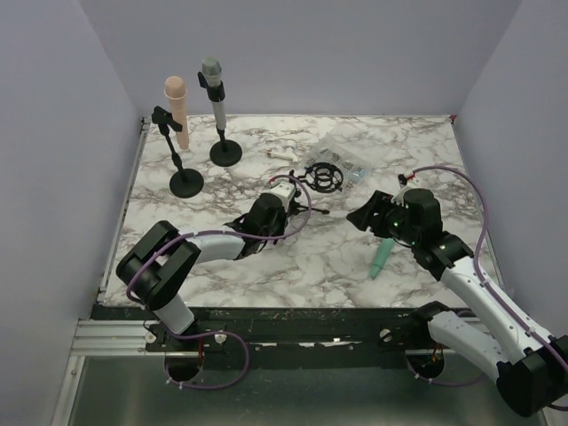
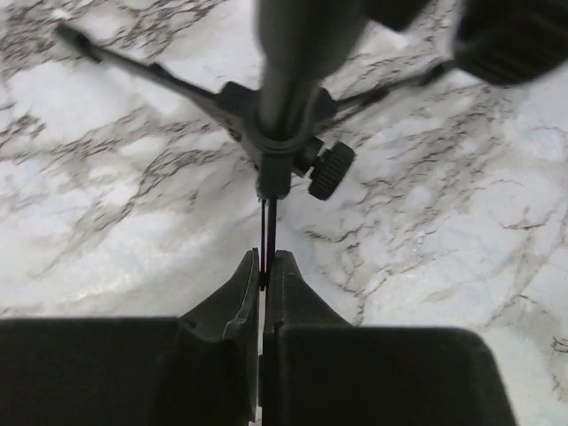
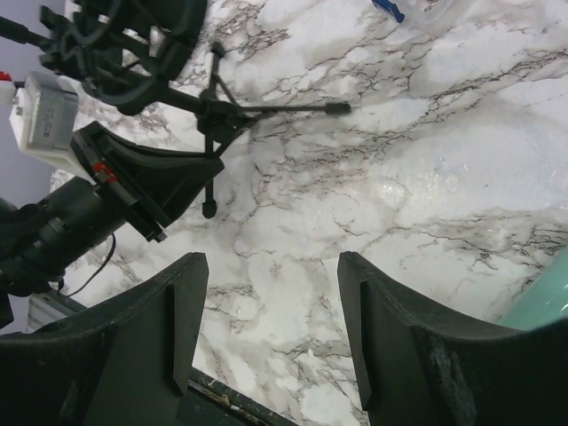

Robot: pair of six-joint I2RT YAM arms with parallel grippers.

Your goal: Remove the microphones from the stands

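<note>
Two tools, job apparently done: my left tool (image 2: 264, 262) pinches a thin leg of the stand (image 3: 213, 111); my right tool (image 3: 271, 266) gapes empty, teal microphone (image 1: 382, 257) lying on the table (image 1: 311, 266) at its six o'clock.

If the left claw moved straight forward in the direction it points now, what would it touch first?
Probably the tripod stand's hub, directly ahead of the left claw, which is shut on one thin leg. The knob sits just right of that line.
</note>
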